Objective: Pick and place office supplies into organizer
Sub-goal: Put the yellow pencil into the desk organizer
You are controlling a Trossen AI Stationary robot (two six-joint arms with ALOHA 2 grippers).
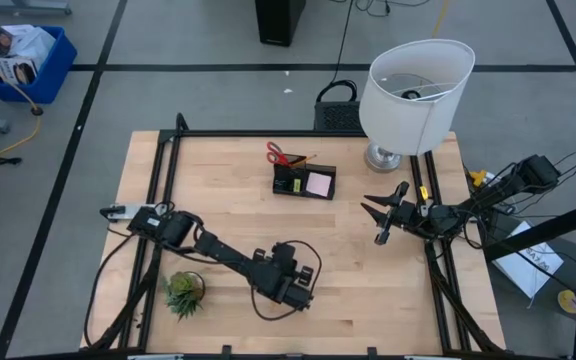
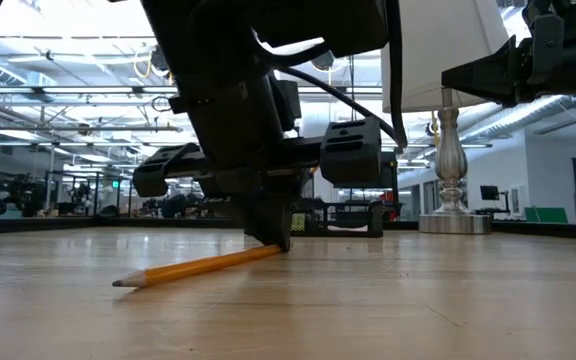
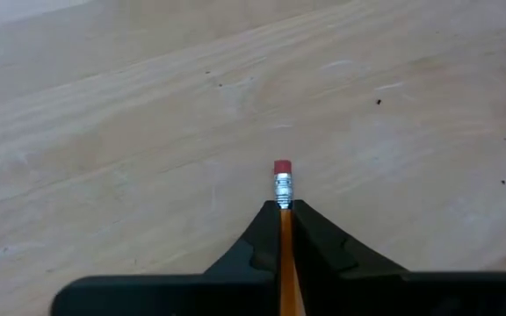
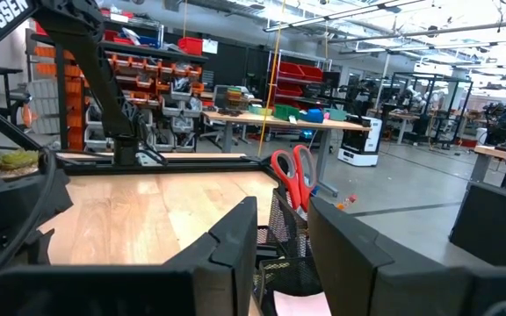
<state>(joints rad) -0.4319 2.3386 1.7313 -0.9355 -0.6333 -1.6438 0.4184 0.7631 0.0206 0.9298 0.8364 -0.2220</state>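
The wooden table spreads under both arms, with the big white-shaded lamp standing at its far right corner. Toward the far middle sits the black mesh organizer, a pink sticky-note pad already in one compartment and red-handled scissors poking out just behind it. The right gripper waits well off to the right, hovering above the wood with its fingers a little apart and nothing between them. The left gripper is down at the near middle of the table, well apart from the organizer, its fingers pressed together on a yellow pencil (the pink eraser end just peeks out past the fingertips in the wrist view). From table height the pencil slants, sharpened tip on the wood and the held end barely raised. It looks light, stiff and rather slick, so I'd judge a hold this close to the eraser could let the long free end swing or twist; nearer the middle would be steadier.
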